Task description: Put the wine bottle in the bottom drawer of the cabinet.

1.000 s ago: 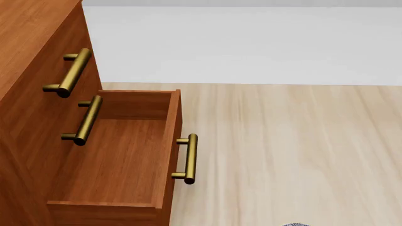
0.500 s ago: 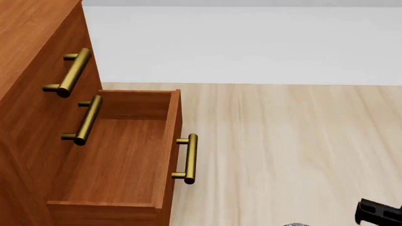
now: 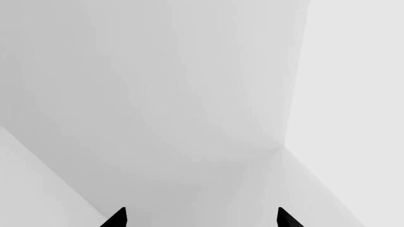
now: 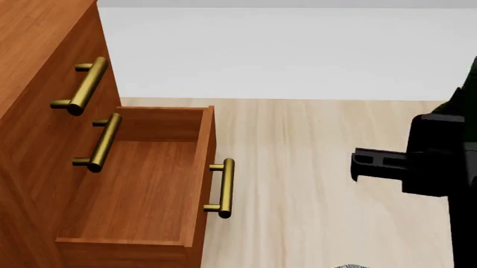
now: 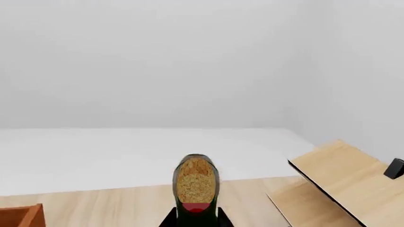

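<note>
Green wine bottle (image 5: 196,187) sits clamped in your right gripper (image 5: 196,217); the bottom drawer (image 4: 142,184) stands open; your left gripper (image 3: 198,218) is spread, empty.

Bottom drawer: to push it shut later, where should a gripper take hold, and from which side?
Grip the brass bar handle on the bottom drawer front, approaching from the open table side. The bar stands off on two posts, leaving room for fingers behind it.

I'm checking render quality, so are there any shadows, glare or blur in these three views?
Head view: flat, even light, no glare; the bottom drawer is sharp, its inside back wall slightly darker. Right wrist view: the wine bottle cork is crisp, in the right claw. Left wrist view: only soft grey gradients on blank walls.
</note>
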